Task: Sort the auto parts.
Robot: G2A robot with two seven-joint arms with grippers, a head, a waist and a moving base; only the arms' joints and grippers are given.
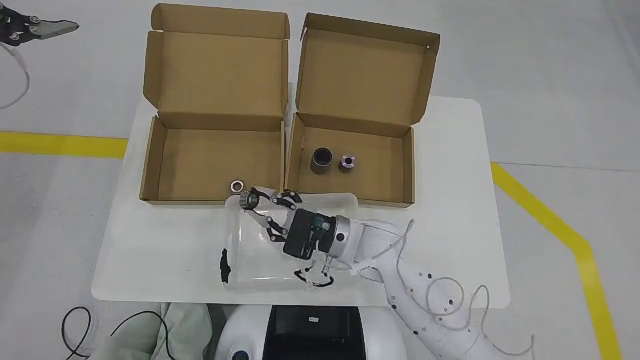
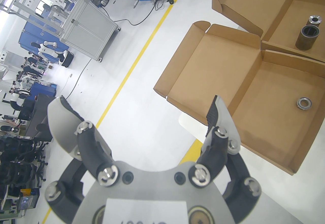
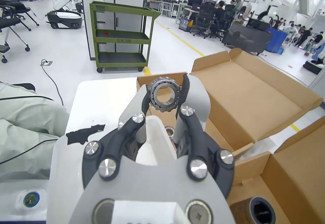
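My right gripper [image 3: 164, 95] is shut on a silver tapered roller bearing [image 3: 165, 105], held upright at its fingertips above the front wall of the left cardboard box [image 3: 243, 98]. From above, this gripper [image 1: 268, 198] hangs over the far edge of a clear plastic bin [image 1: 345, 203]. Another bearing ring [image 1: 238, 187] lies in the left box [image 1: 200, 175]. The right box [image 1: 380, 185] holds a dark cylinder [image 1: 321, 160] and a small silver bushing [image 1: 347, 162]. My left gripper [image 2: 139, 101] is open and empty, off the table's left side over the floor [image 1: 60, 28].
Both boxes have their lids standing open at the back. The white table [image 1: 450, 160] has bare room along its right side. Yellow floor lines [image 1: 60, 144] run past the table. The left wrist view also shows the ring [image 2: 304, 103] and cylinder [image 2: 308, 37].
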